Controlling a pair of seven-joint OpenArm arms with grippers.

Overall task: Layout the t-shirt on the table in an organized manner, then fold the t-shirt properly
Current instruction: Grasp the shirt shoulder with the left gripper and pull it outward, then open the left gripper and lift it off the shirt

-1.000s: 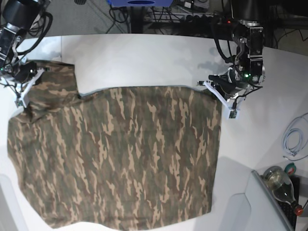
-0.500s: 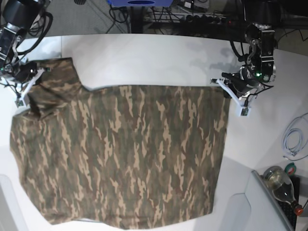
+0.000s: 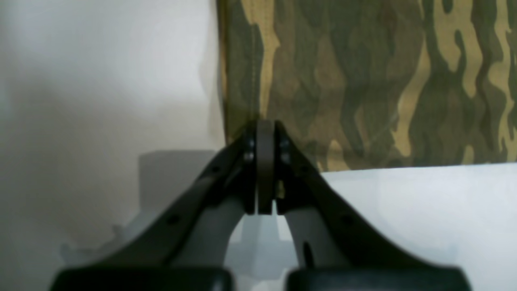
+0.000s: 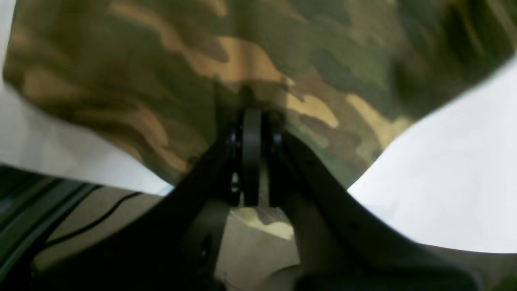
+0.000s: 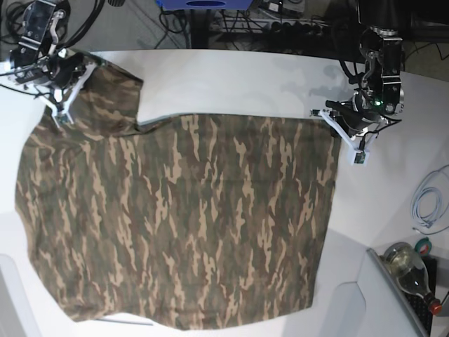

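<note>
White and smooth, the table (image 5: 231, 84) fills most of the base view, with cables and dark equipment along the top edge and a coiled white cable (image 5: 429, 203) plus a bottle (image 5: 410, 270) at the lower right. Spread over the table's middle and left, the t-shirt (image 5: 182, 217) lies mostly flat with its camouflage print facing up, reaching from the upper left corner down to the bottom edge of the frame.

At the upper right, the left gripper (image 5: 344, 130) is pinched closed on the shirt's upper right corner; its wrist view shows the two jaws pressed together at the cloth's edge, white tabletop on either side. At the upper left, the right gripper (image 5: 66, 98) is clamped on a sleeve-like part of the shirt, and its wrist view shows camouflage cloth bunched around the closed jaws.

Compared with half a second ago, the right gripper has moved up and rightward in the frame, carrying that part of the shirt higher toward the table's far edge. The left gripper has shifted only slightly, and the top edge of the cloth between the two now sits slightly higher, with a dip near its left end, the body looking wider and smoother.
</note>
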